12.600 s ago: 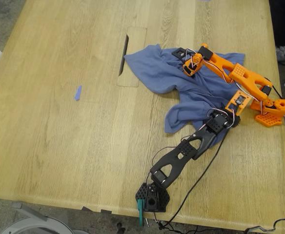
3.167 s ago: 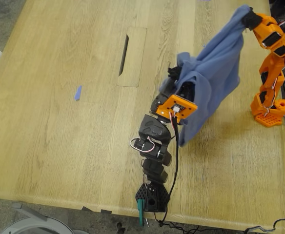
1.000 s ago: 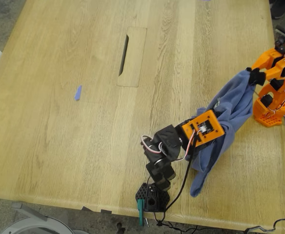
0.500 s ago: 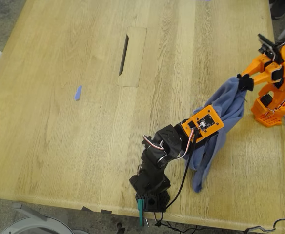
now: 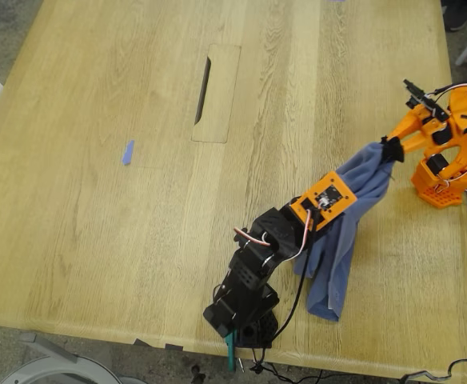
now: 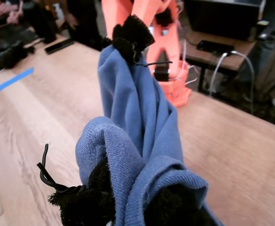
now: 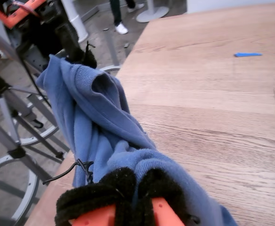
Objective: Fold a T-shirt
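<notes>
Lowered since a moment ago, the T-shirt (image 5: 353,204) hangs bunched between both arms.
Soft, limp; my first gripper (image 6: 128,197) and my second gripper (image 7: 128,190) each pinch an edge.

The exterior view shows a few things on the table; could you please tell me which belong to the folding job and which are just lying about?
Part of the job:
- T-shirt
- my first gripper, clamped on it
- my second gripper, clamped on it

Just lying about:
- blue tape strip
- cable hatch in the tabletop
</notes>
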